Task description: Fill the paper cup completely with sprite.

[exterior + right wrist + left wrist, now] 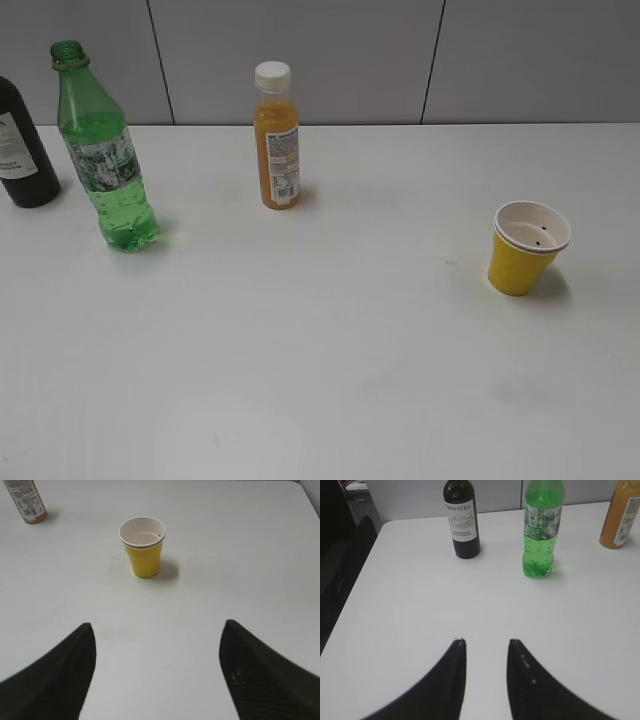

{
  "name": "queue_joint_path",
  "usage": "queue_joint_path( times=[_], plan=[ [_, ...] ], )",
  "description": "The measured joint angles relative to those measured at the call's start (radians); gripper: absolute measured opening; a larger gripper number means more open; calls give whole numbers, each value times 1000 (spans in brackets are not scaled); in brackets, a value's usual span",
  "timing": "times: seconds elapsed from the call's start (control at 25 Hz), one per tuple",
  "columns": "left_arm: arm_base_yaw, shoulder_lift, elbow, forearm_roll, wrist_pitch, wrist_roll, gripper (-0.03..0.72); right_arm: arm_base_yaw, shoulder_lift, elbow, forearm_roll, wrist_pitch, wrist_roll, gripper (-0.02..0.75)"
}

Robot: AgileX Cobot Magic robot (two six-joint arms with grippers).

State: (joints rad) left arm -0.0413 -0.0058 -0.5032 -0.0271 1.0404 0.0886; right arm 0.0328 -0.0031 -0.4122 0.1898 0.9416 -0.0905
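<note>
The left gripper (486, 642) has its jaws parted by a narrow gap with nothing between them, hanging over bare table (420, 605). From it, the sprite (541, 530) stands at about one o'clock, well apart, upright and uncapped, with the dark bottle (462, 520) at about eleven o'clock and the orange juice bottle (621, 515) at the far right edge.

The right gripper (157, 630) has its jaws spread wide, also empty. The paper cup (143, 547) stands straight ahead at twelve o'clock, upright, well clear of the fingertips, and looks empty inside.

In the exterior view neither arm shows. The sprite (105, 160) is at the table's left, the paper cup (527, 250) at the right, well apart, with the orange juice bottle (278, 140) between them toward the back and the dark bottle (22, 150) at the far left.

By my judgement nothing is grasped yet, so the task sits at its opening step: reaching for the bottle. The left jaws look too narrow for the bottle's body, so the next move calls for widening them, advancing toward one o'clock, and closing around the sprite at its label. The right gripper may need to steady the light cup.
</note>
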Motion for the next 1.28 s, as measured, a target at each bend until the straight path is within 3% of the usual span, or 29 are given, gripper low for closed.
queue_joint_path(
  times=[1.28],
  plan=[
    [0, 0, 0, 0, 0, 0, 228, 0, 0, 0, 0, 0, 0, 593]
  ],
)
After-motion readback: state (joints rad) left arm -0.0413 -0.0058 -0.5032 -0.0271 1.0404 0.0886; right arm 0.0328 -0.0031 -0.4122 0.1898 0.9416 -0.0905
